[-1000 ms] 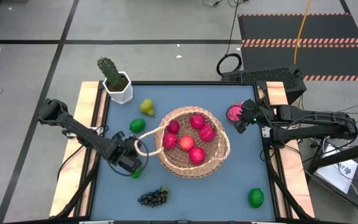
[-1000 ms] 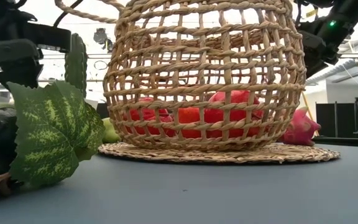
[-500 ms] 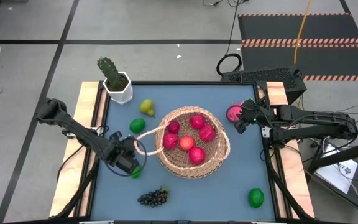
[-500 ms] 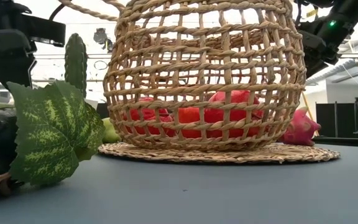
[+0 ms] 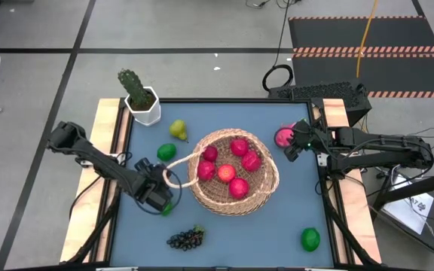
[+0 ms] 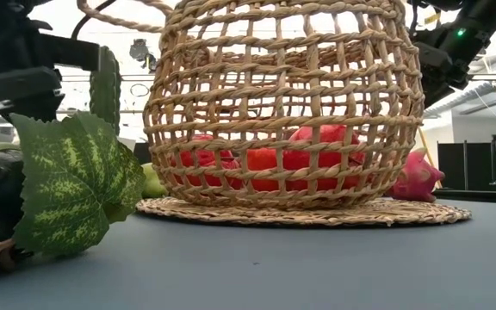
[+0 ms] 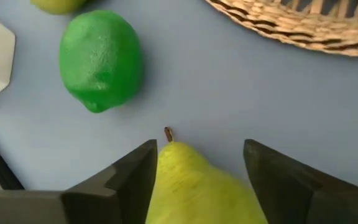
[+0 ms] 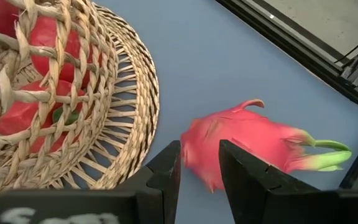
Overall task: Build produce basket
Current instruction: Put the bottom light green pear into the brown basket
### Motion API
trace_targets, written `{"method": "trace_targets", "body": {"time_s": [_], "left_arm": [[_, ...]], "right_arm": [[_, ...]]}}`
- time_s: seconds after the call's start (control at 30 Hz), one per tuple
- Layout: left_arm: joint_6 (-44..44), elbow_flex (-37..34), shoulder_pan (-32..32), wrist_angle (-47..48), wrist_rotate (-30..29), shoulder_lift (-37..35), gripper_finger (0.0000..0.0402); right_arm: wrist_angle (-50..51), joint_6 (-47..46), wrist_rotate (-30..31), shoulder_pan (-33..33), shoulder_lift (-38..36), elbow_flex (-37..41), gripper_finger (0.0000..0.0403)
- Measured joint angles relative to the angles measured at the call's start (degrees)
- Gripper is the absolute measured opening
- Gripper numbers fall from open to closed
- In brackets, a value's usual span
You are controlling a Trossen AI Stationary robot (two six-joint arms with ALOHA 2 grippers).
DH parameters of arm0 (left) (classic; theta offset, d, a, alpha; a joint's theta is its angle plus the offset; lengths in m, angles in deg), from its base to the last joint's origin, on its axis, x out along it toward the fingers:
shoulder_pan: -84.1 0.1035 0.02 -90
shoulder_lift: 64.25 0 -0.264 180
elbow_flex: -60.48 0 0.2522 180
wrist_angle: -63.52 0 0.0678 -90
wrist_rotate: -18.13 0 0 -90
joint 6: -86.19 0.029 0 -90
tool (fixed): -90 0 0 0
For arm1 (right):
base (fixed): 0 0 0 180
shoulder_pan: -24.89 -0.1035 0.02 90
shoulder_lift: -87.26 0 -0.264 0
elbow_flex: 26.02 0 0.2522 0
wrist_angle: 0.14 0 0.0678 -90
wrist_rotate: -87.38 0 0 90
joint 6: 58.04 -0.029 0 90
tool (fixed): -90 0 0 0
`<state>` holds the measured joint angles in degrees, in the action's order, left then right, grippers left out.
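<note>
worktop (image 5: 277, 226): blue mat, carries everything; the loose produce lies scattered around the basket.
basket (image 5: 266, 184): mid-worktop between both arms, so either can drop into it. Holds several red apples (image 5: 238, 187).
cactus pot (image 5: 143, 105): far left corner, not part of the load.
left gripper (image 7: 199, 163): low over the worktop just left of the basket, fingers apart and straddling a yellow-green pear (image 7: 197, 190). Looks lined up to take it; a gap shows by the right finger, so not clamped yet.
right gripper (image 8: 199, 163): just right of the basket near the dragon fruit (image 8: 253, 143), fingers narrowly apart with nothing between them; reads as waiting.
outside the basket: lime (image 7: 101, 59) beside the pear, second pear (image 5: 178, 129), grapes (image 5: 187, 239) at near edge, lime (image 5: 310, 239) near right corner.
progress: apples in; roughly half left.
</note>
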<state>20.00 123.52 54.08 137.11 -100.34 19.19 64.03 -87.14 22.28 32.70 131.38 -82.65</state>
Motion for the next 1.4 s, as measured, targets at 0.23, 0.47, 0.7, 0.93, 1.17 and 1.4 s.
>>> {"method": "trace_targets", "body": {"time_s": [0.23,0.47,0.7,0.93,1.17,1.4], "left_arm": [[-9.54,0.0,2.04,0.1,-0.32,3.13,0.0261],[-9.35,0.0,5.15,-0.02,2.2,6.14,0.0262],[-8.45,-0.02,8.31,-0.37,4.45,7.39,0.0262],[-4.25,-0.04,9.06,-2.73,4.57,7.34,0.0262],[-5.96,-0.04,10.31,-1.75,4.67,7.34,0.0262],[-7.59,-0.04,10.28,1.55,10.22,7.34,0.0262]], "right_arm": [[0.01,0.48,-1.33,0.0,0.0,0.0,0.0103],[0.01,0.48,-5.18,0.0,0.0,0.02,0.0103],[0.0,0.75,-5.62,0.0,0.0,0.02,0.0103],[-0.8,-0.68,-5.2,0.0,0.02,0.02,0.0103],[-1.78,-2.89,-4.01,0.02,0.02,0.0,0.0103],[-1.87,-2.31,-4.15,0.0,0.02,0.02,0.0103]]}}
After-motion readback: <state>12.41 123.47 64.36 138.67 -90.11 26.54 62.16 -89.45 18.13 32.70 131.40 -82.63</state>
